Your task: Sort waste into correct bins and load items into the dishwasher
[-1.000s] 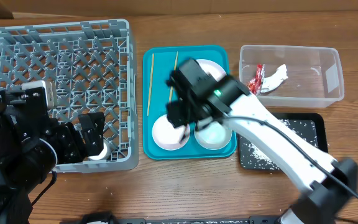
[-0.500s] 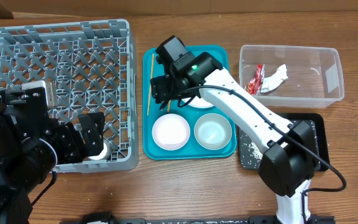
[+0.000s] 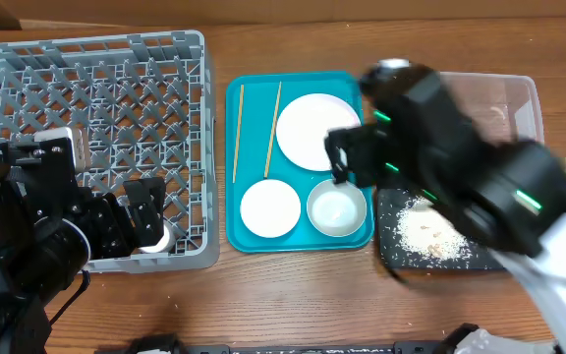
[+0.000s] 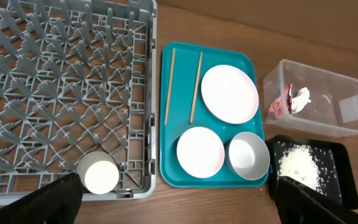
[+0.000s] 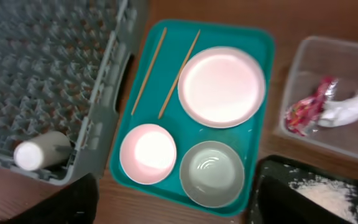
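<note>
Sorting looked finished: the wrapper [image 4: 280, 107] and tissue [image 4: 301, 96] lay in the clear tub [image 4: 353, 127], the rice [image 4: 297, 165] in the black tray [image 4: 337, 186]. Loading was in hand, I judged. The cup [image 4: 100, 176] stood at the rack [image 4: 42, 93]'s near edge, while the plate [image 4: 229, 93], paler bowl [image 4: 200, 151], greyer bowl [image 4: 248, 155] and chopsticks [image 4: 169, 86] lay on the teal tray [image 4: 173, 177]. The left gripper [image 4: 176, 186] hung wide and empty. The right gripper [image 5: 174, 208] was nearly fully open, though I could not tell whether it was still moving. The next lift would need a rim grasp on a bowl. The bowls sat just beside each other and the tray lip lay close to the rack wall, but most pegs stood free.
</note>
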Controlling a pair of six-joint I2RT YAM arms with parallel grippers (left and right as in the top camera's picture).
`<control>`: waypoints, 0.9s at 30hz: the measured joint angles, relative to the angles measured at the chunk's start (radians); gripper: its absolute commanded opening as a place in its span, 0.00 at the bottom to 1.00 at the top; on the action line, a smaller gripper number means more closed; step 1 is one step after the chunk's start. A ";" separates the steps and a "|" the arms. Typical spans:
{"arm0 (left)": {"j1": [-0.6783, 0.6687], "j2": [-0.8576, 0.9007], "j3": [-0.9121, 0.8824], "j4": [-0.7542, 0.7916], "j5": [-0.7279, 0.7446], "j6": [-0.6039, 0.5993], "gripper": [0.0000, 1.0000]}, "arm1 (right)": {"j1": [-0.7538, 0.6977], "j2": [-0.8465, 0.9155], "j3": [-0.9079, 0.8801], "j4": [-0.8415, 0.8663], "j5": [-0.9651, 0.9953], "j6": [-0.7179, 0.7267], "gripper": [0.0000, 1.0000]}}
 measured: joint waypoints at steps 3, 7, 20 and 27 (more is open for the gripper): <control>0.000 0.000 0.000 0.000 0.000 0.000 1.00 | 0.000 -0.096 0.006 -0.043 0.019 0.000 1.00; 0.000 0.000 0.000 0.000 0.000 0.000 1.00 | 0.000 -0.142 0.006 -0.069 0.027 0.001 1.00; 0.000 0.000 0.000 0.000 0.000 0.000 1.00 | -0.014 -0.209 -0.004 -0.245 0.059 0.023 1.00; 0.000 0.000 0.000 0.000 0.000 0.000 1.00 | -0.318 -0.464 -0.177 0.060 0.030 -0.122 1.00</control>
